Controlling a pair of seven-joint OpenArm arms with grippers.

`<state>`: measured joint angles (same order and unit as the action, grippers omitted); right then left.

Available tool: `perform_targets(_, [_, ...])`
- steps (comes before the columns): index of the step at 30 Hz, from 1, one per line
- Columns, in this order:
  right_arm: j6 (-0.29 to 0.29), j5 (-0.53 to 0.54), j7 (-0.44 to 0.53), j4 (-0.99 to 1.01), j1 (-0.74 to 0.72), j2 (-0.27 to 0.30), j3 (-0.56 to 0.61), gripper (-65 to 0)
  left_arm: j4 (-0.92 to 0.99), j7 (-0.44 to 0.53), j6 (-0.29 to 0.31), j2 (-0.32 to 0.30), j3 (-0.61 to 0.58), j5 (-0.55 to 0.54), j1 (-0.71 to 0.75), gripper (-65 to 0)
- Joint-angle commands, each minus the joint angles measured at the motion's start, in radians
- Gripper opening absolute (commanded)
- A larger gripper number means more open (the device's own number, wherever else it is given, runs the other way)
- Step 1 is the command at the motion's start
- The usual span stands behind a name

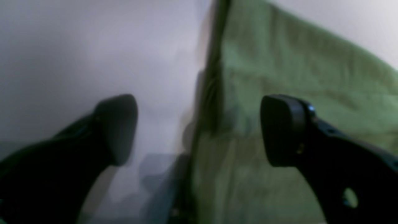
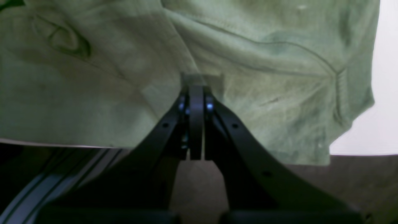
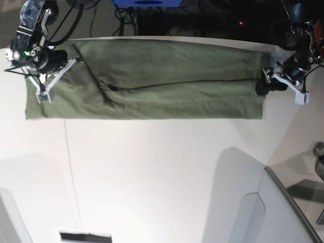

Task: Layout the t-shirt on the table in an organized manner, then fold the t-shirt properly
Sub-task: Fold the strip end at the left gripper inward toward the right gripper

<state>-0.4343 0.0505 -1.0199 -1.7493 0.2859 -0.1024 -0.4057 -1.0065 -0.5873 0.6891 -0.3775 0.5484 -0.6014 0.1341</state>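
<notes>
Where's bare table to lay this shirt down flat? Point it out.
Free: the wide white table in front of the shirt, between its long front edge and the raised panel at one corner. Crowded: the far edge, where the shirt lies and both the left gripper and right gripper work its ends.

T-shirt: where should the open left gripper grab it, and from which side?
Probably the end edge of the t-shirt nearest the left gripper, approached from the bare table side. That edge lies flat and straight between the open jaws, so one finger could slide under. The right gripper already pinches the opposite end.
</notes>
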Motion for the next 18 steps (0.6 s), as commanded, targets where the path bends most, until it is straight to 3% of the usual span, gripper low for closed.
perform_targets(1, [-0.004, 0.005, 0.011, -0.016, -0.006, 0.005, 0.001, -64.2, -0.001, 0.023, 0.009, -0.015, -0.023, -0.007, -0.003, -11.4])
perform_targets(5, [-0.004, 0.005, 0.011, -0.016, -0.006, 0.005, 0.001, -64.2, 0.004, 0.073, 0.009, 0.002, -0.118, -0.007, 0.003, -18.1])
perform_targets(8, [-0.004, 0.005, 0.011, -0.016, -0.006, 0.005, 0.001, -64.2, 0.007, 0.073, 0.009, 0.01, -0.136, -0.007, 0.008, -27.0])
perform_targets(10, [-0.004, 0.005, 0.011, -0.016, -0.006, 0.005, 0.001, -64.2, 0.033, 0.079, 0.009, 0.019, -0.129, -0.007, 0.009, -37.2])
perform_targets(14, [-0.004, 0.005, 0.011, -0.016, -0.006, 0.005, 0.001, -64.2, 0.099, 0.082, 0.009, 0.015, -0.129, -0.007, -0.035, -65.0])
perform_targets(18, [-0.004, 0.005, 0.011, -0.016, -0.006, 0.003, 0.001, -64.2, 0.139, 0.178, 0.009, 0.001, -0.136, -0.007, -0.089, -65.0])
